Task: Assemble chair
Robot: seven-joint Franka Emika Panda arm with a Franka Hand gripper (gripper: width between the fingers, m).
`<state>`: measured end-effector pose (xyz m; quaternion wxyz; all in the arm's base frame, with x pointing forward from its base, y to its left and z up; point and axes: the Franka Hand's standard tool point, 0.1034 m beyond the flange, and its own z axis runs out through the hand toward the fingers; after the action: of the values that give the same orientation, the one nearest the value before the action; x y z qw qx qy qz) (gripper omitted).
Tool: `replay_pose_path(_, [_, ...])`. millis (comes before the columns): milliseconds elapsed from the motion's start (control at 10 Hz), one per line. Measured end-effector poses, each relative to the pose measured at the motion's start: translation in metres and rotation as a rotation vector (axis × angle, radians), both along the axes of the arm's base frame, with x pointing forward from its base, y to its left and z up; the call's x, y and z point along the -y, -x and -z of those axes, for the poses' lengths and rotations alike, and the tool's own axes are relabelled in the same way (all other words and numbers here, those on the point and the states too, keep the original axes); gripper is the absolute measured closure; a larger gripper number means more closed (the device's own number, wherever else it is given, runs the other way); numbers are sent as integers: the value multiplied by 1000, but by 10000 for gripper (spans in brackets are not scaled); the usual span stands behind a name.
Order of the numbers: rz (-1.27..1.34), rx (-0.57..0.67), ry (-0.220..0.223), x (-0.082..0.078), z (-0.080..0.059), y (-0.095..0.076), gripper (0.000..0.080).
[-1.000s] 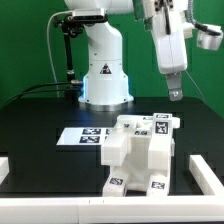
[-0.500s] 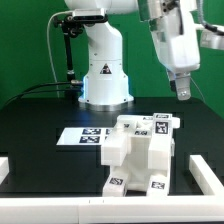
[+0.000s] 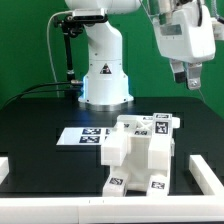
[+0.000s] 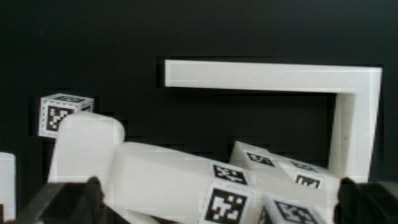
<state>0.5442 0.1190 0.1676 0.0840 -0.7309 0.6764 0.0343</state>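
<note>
My jaws (image 3: 189, 83) hang empty, parted, upper right of ext. view. Chair (image 3: 140, 152) sits lower centre on desk (image 3: 40, 125). Risk: coming down misaligned, I'd knock stacked parts apart.

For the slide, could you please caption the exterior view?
Franka arm's end effector raised above the assembled white chair beside the marker board.
</note>
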Motion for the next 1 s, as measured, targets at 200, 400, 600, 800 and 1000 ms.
replay_pose_path(200, [-141,22,11,0,1,0,151])
replay_pose_path(400, [-349,34,44,-11,6,16,151])
replay_pose_path(600, [-599,47,97,-22,10,46,151])
replay_pose_path(800, [-782,67,125,-33,16,61,151])
replay_pose_path(1000, [-904,92,131,-36,15,60,151])
